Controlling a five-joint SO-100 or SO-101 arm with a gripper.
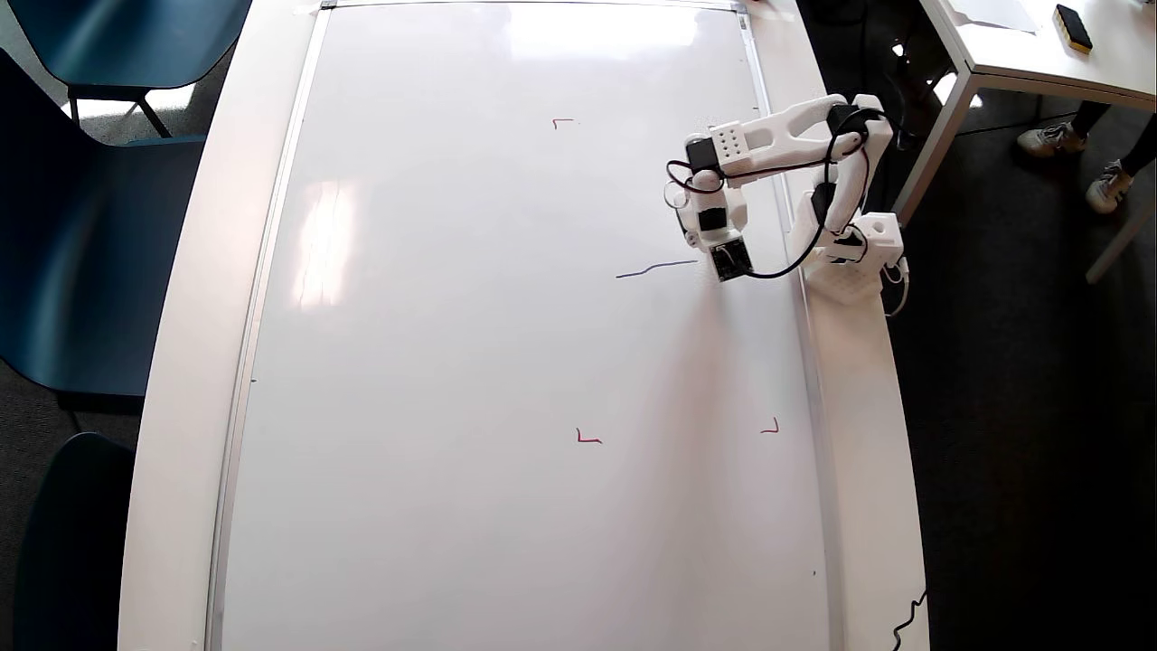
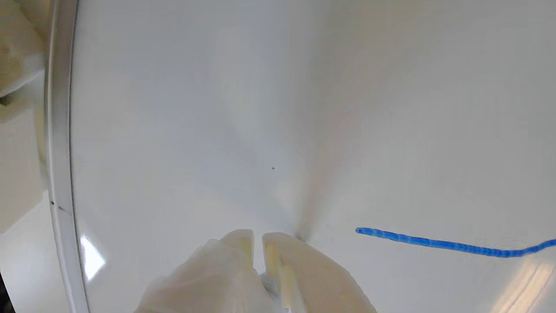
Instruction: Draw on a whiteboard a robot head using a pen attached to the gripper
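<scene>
The whiteboard (image 1: 506, 362) fills the table, glossy white in a thin silver frame (image 2: 58, 174). Of the robot head, a single wavy blue stroke (image 1: 655, 268) shows, running left from the arm. The wrist view has the same stroke (image 2: 451, 245) at the lower right. My gripper (image 1: 723, 258) points down over the board at the stroke's right end. From the wrist view's bottom edge the gripper (image 2: 258, 237) enters with its two white jaws nearly touching, just left of the stroke's end and close to the board. The pen itself cannot be made out.
Three red corner marks (image 1: 562, 122), (image 1: 587, 438), (image 1: 770, 428) sit on the board. The arm's base (image 1: 850, 271) stands on the white table rim at the right. Blue chairs (image 1: 81, 262) line the left side. Another table (image 1: 1039, 54) and a person's shoes (image 1: 1048, 137) are at the top right.
</scene>
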